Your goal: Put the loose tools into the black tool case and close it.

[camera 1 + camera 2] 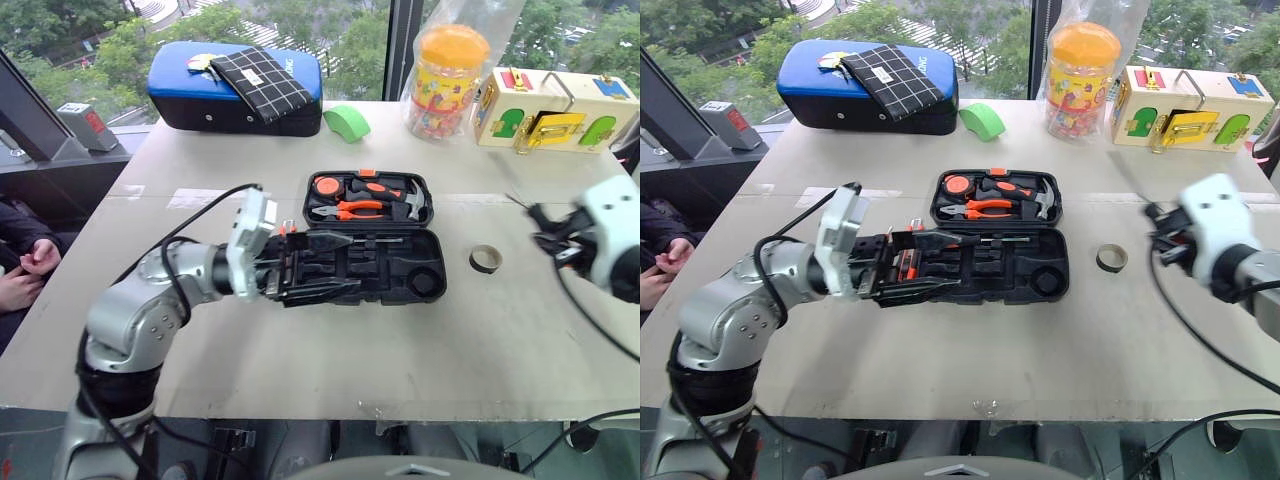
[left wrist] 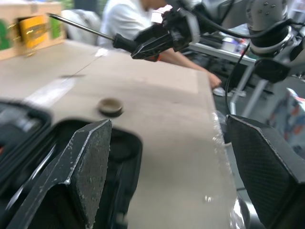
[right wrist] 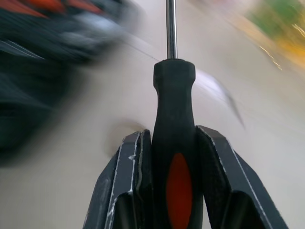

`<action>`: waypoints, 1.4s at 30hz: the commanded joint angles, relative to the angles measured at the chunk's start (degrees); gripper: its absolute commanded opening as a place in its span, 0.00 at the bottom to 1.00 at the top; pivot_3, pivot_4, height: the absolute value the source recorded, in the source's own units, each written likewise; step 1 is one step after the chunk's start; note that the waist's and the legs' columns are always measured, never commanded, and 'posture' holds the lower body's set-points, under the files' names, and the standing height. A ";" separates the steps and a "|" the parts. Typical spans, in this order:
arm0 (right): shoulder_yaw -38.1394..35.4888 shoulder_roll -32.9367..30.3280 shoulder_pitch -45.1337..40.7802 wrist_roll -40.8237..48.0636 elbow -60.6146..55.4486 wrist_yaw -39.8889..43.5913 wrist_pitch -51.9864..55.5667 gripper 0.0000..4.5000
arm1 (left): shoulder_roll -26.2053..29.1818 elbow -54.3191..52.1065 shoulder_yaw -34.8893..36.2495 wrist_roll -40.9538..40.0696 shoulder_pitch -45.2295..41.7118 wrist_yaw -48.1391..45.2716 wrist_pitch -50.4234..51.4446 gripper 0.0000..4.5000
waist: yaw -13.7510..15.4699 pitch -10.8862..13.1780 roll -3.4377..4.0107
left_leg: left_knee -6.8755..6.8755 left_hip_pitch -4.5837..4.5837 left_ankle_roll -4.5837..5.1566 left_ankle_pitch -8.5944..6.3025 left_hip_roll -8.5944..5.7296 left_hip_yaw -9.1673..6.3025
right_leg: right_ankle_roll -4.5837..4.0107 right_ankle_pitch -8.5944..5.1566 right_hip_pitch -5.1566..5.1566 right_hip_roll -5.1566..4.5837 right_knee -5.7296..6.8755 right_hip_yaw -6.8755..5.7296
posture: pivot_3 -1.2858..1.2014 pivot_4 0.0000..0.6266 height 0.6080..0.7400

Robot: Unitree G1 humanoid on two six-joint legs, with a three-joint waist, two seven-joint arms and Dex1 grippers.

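Left end effector [image 1: 902,270]: fingers apart, nothing between them; it reaches level over the left end of the open case, hiding the slots beneath.
Left wrist view: the two black fingers [image 2: 88,167] stand wide; between them lie the counter, the tape roll and, further off, the right end effector with its screwdriver.
Black tool case [image 1: 420,290]: open on the counter [image 1: 330,360], lid laid back away from the robot. The lid half carries orange-handled pliers [image 1: 352,209], a hammer [image 1: 408,203] and a round orange item too small to identify.
Case base: a long tool with a steel shaft [image 1: 375,241] lies along the far edge; orange items [image 1: 904,264] sit on the counter just left of the case, partly covered by the end effector. The other slots read dark and I cannot tell what fills them.
Tape roll [image 1: 486,259]: on the counter just right of the case, apart from it.
Right end effector [image 3: 174,157]: clamped on the black-and-orange handle of a screwdriver [image 3: 174,124], raised above the counter well right of the case. The head views blur it; the right wrist view shows the grip plainly, with the shaft running out of frame.
Far counter edge: blue-topped case [image 1: 180,95] with checked pouch [image 1: 262,80], green arch-shaped block, orange-lidded jar [image 1: 450,80], latch board [image 1: 555,110].
Person: hands at the picture's left edge [image 1: 25,270], cut off.
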 commanded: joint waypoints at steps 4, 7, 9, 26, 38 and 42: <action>33.22 -0.53 -19.10 -20.89 19.66 22.03 -29.41 0.16 | 5.82 -3.47 12.04 0.71 14.01 -2.03 -4.97 0.86 | 0.41 0.19 -0.01 | 0.01 -0.09 -0.05 0.00 -0.03 0.03 | 0.10 0.13 -0.07 -0.07 -0.13 0.05 | 0.52 0.24 1.00; 40.86 3.74 -26.78 -27.92 31.77 29.77 -40.70 0.16 | 7.08 -5.16 16.40 1.38 20.80 -2.32 -6.90 0.86 | 0.75 0.23 -0.20 | -0.03 -0.21 -0.08 0.00 -0.13 0.04 | 0.10 0.14 -0.12 -0.21 -0.35 0.12 | 0.52 0.24 1.00; 44.03 6.32 -30.06 -32.84 40.04 32.26 -48.72 0.16 | 6.65 -6.57 18.26 1.01 23.60 -0.99 -7.39 0.86 | 1.17 0.24 -0.24 | -0.08 -0.22 -0.13 0.01 -0.14 0.03 | 0.07 0.16 -0.13 -0.24 -0.40 0.17 | 0.52 0.24 1.00; 42.34 14.38 -30.06 -37.33 52.81 47.08 -50.64 0.63 | 4.98 -11.10 19.20 0.28 29.14 5.11 -10.13 0.86 | 2.14 0.21 -0.15 | -0.39 -0.15 -0.37 -0.12 -0.34 -0.10 | -0.16 0.11 -0.15 -0.45 -0.38 0.09 | 0.52 0.24 1.00; 21.35 19.54 -25.04 -18.06 37.27 42.40 -30.62 0.41 | 5.52 -8.37 16.77 1.14 26.31 5.16 -10.54 0.86 | 1.53 0.20 -0.12 | -0.49 -0.14 -0.37 -0.14 -0.30 -0.20 | -0.03 0.19 -0.24 -0.42 -0.31 0.07 | 0.52 0.24 1.00; 19.08 22.95 -16.91 -20.66 30.74 30.76 -30.19 0.02 | 5.60 -8.01 16.65 1.57 26.25 5.09 -10.90 0.86 | 1.79 0.11 -0.27 | -0.56 -0.20 -0.38 -0.14 -0.30 -0.21 | -0.04 0.18 -0.30 -0.42 -0.32 0.06 | 0.52 0.24 1.00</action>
